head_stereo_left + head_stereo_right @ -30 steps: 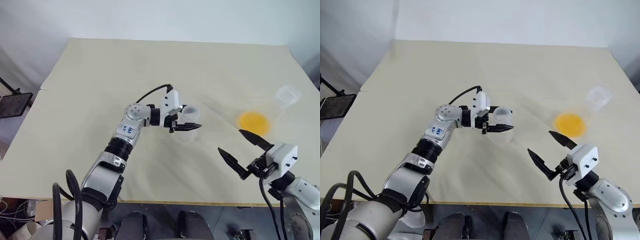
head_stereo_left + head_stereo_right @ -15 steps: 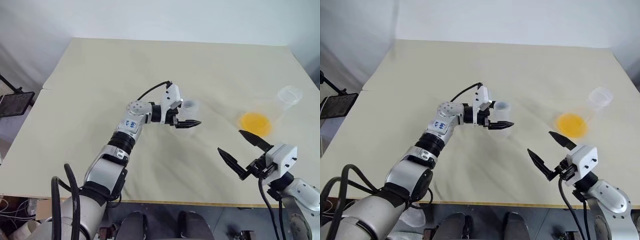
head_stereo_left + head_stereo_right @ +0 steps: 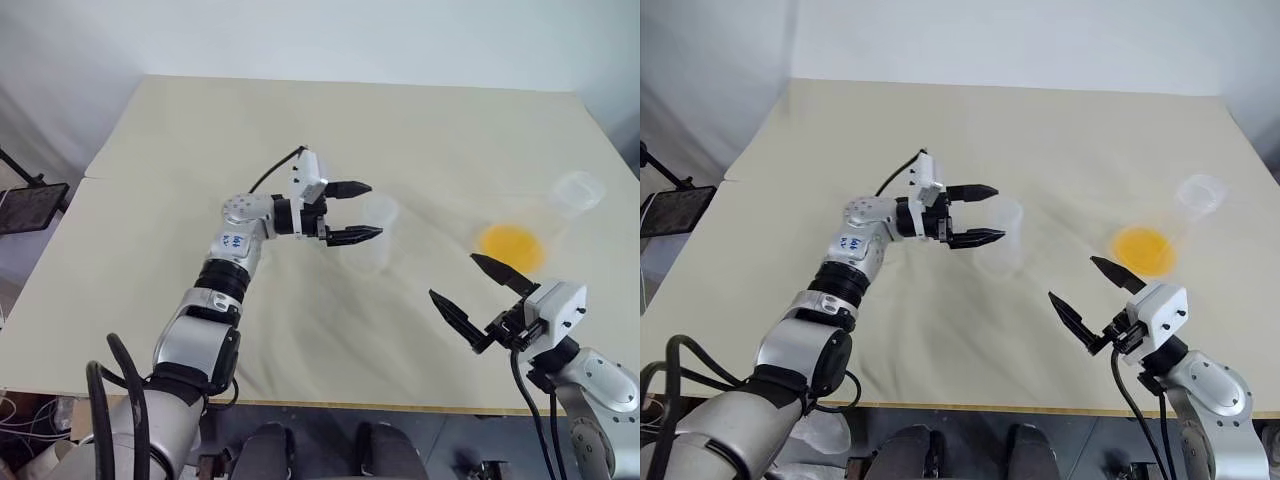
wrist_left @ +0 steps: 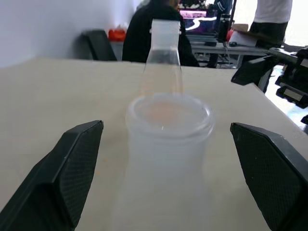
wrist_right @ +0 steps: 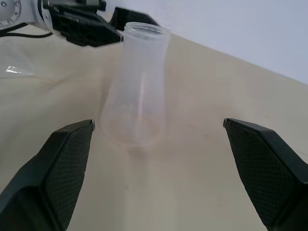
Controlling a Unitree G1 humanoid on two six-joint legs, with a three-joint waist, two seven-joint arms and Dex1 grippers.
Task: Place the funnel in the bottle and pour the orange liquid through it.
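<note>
The clear bottle (image 3: 372, 238) stands upright mid-table. A see-through rim tops its neck; whether a funnel is seated there cannot be made out. My left gripper (image 3: 375, 210) is open and level. Its fingertips (image 4: 84, 144) flank the bottle's top without touching it. The orange liquid (image 3: 510, 243) lies in the bottom of a larger clear flask (image 3: 577, 190) at the right. Nearer the table's front edge, my right gripper (image 3: 452, 277) is open and holds nothing; it points toward the bottle (image 5: 137, 86).
A cream cloth (image 3: 200, 150) covers the table. A black stand (image 3: 25, 205) sits off the table's left side. People and desks (image 4: 159, 24) show beyond the far edge in the left wrist view.
My left gripper has opened wide and drawn back leftward from the bottle's top. The bottle now stands free. The right arm has hardly moved.
</note>
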